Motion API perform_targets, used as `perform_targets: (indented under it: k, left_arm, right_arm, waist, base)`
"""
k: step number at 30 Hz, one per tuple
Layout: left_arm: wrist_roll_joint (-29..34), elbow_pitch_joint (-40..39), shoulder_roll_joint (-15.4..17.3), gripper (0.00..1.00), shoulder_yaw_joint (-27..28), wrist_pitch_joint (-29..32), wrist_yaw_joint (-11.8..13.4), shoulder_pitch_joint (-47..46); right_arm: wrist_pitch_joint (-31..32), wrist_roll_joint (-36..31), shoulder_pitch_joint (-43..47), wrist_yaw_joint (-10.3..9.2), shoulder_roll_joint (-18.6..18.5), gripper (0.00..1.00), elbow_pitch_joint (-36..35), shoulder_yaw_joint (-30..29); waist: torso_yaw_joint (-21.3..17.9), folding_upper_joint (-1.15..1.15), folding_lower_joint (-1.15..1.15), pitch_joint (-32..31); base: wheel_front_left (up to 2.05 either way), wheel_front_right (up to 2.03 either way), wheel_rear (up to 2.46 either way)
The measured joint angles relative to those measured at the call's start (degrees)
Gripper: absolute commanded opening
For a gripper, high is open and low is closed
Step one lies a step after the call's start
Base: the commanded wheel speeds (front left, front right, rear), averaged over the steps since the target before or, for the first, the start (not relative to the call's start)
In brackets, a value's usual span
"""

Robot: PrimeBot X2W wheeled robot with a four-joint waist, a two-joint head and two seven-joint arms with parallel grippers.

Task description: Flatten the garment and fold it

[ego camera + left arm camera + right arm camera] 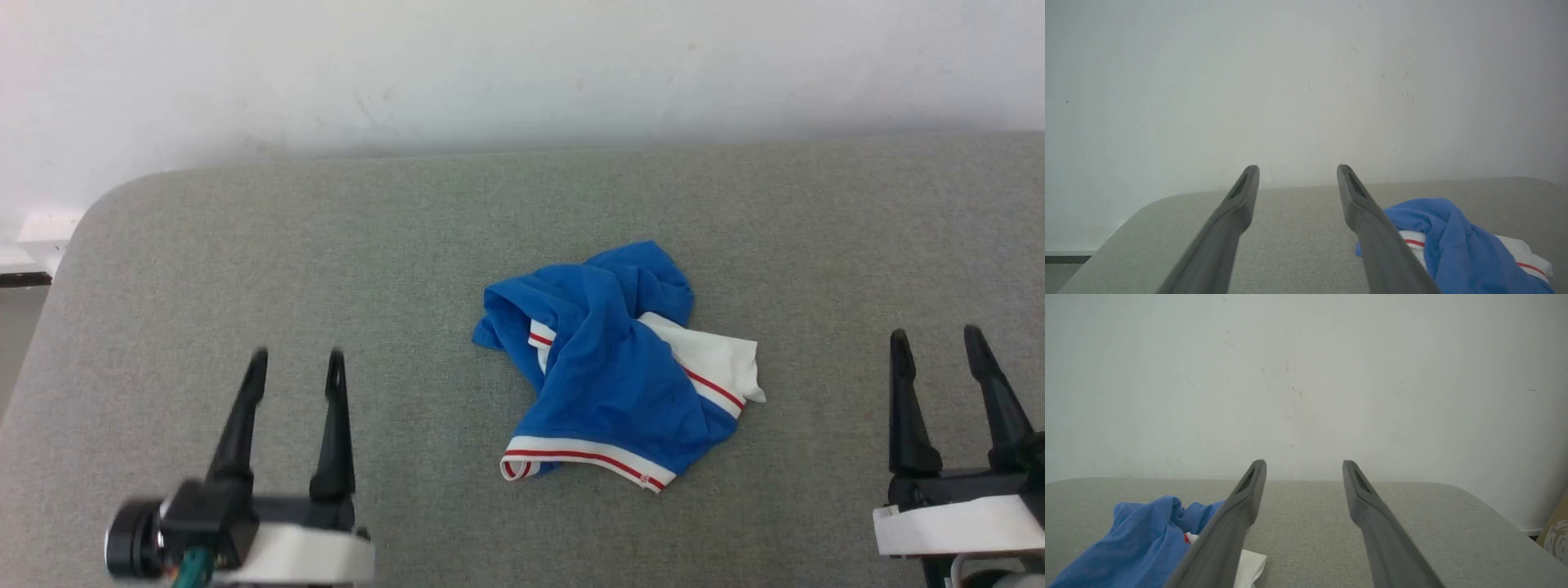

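Observation:
The garment [616, 367] lies crumpled in a heap at the middle of the grey padded surface [392, 245]: royal blue cloth, a white sleeve sticking out to the right, red-striped white trim along its near edge. Its lettering and number are hidden in the folds. My left gripper [298, 367] hovers open at the lower left, well apart from the heap. My right gripper [937, 343] is open at the lower right, also clear of it. The garment [1447, 245] shows right of the left fingers, and the garment [1147, 547] lies left of the right fingers.
A white wall [522, 65] rises right behind the surface's far edge. The surface's rounded corner [106, 204] is at the far left, with floor and a white skirting beyond. A tan object [1555, 535] stands past the right edge.

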Motion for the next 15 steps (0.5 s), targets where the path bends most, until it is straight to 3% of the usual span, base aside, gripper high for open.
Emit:
perform_targets:
  k: [3,9,15]
  left_arm:
    - [1.01,-0.70,-3.26,1.00,2.38,0.00,-0.57,5.02]
    - [3.49,-0.99,-6.87,1.00,5.82,0.00,-4.68,7.43]
    - [6.14,-0.88,-9.33,1.00,7.66,-0.01,-7.75,7.28]
  right_arm:
    - [0.00,0.47,0.85,0.00,-0.01,1.00,0.81,0.18]
    - [1.45,0.45,0.84,0.00,0.00,1.00,1.23,-0.09]
    - [11.10,-0.71,-5.81,0.00,-0.02,1.00,0.56,1.43]
  waist:
    - [0.10,0.00,0.00,-0.43]
    - [0.96,0.00,0.00,-0.45]
    - [1.58,0.00,0.00,0.67]
  base:
    - [0.00,0.00,0.00]
    - [0.00,0.00,0.00]
    - [0.00,0.00,0.00]
